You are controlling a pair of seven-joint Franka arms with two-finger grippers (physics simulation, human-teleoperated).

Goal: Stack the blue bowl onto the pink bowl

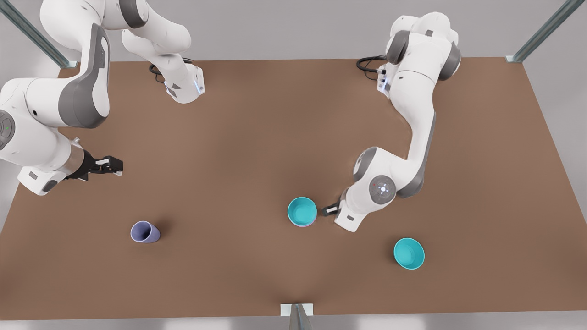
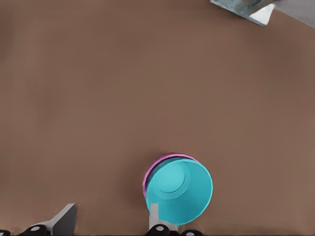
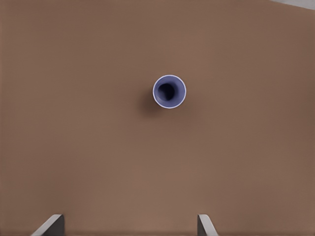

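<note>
- Teal: the blue bowl (image 1: 302,211) sits nested in the pink bowl (image 2: 149,173) mid-table (image 1: 257,137).
- The left gripper (image 1: 328,210), spread wide and empty, has one finger (image 2: 154,214) at the rim; pulling away carelessly could tip the stack.
- The right gripper (image 1: 109,165) waits well apart, wide too, above the lavender cup (image 3: 169,91).

Even, diffuse overhead lighting on a matte brown table (image 1: 257,137); no glare or hard highlights.
Shadows are soft and short: a faint dark halo lies beside the lavender cup (image 3: 169,91) and under the stacked blue bowl (image 2: 178,191), and broad dim patches spread below the arms. The renders look slightly soft throughout, with no visible edge distortion.
</note>
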